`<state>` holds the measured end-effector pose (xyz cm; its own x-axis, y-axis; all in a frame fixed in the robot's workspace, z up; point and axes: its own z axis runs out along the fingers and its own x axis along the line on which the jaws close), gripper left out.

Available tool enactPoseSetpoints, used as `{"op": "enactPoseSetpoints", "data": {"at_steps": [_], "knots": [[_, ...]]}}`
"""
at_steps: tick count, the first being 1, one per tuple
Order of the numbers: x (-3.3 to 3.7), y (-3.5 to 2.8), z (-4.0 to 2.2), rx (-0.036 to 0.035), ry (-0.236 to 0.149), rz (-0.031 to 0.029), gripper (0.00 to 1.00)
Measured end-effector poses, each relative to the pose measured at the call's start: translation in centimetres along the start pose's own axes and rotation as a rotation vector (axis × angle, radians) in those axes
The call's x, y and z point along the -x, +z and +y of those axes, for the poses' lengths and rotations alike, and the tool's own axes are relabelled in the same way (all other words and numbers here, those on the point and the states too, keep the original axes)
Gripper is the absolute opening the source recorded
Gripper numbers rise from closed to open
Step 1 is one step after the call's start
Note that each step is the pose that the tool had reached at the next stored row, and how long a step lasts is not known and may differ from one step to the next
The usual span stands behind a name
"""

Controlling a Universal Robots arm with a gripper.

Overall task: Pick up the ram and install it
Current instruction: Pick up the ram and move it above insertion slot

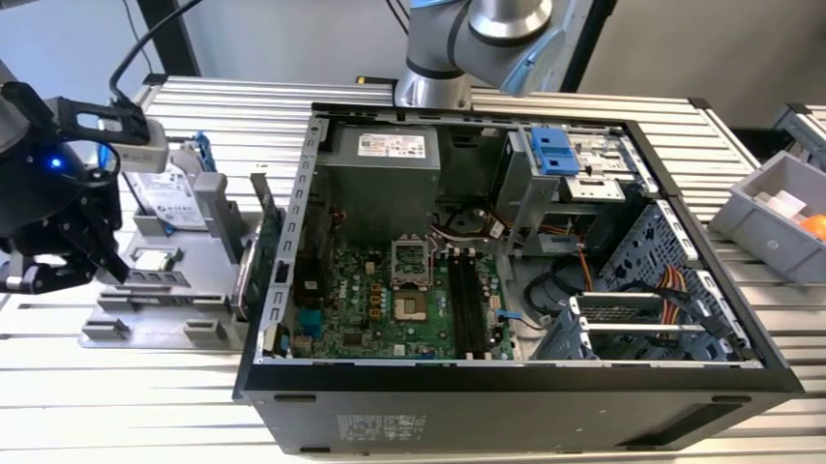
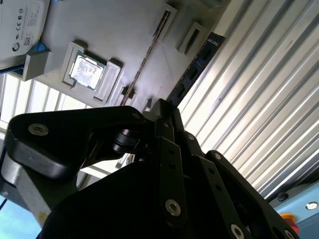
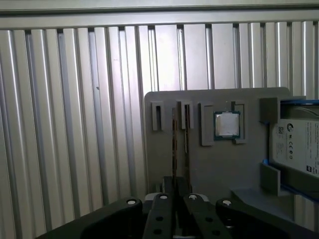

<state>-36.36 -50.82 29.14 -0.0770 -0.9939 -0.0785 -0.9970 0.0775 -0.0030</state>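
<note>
Gripper [image 1: 62,273] is hovering over the front of the gray tray [image 1: 142,324] at the exterior view's left, well apart from the open PC case [image 1: 516,401]. In both wrist views its fingers [image 3: 160,214] are sitting drawn together on the ram [image 2: 197,64] — clamped near one end, w/ the rest of the stick reaching out past the fingertips. In the second wrist view the ram is showing its dark blue face w/ black chips, running along the tray's edge. In the first wrist view it's showing edge-on, just beside another thin strip [image 3: 187,130] standing in a tray slot. Can't tell if the ram is clear of the tray. CPU [image 3: 227,124] and hard drive [image 3: 299,149] are resting on the tray nearby. Black mobo slots [image 1: 467,295] are sitting inside the case, well apart from the ram — not installed yet.
</note>
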Motion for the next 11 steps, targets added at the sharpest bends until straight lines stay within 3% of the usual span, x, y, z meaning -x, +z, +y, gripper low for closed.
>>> {"op": "enactPoseSetpoints", "data": {"at_steps": [11], "knots": [[0.12, -1.51, -0.01, 0.0, 0.0, 0.0, 0.0]]}}
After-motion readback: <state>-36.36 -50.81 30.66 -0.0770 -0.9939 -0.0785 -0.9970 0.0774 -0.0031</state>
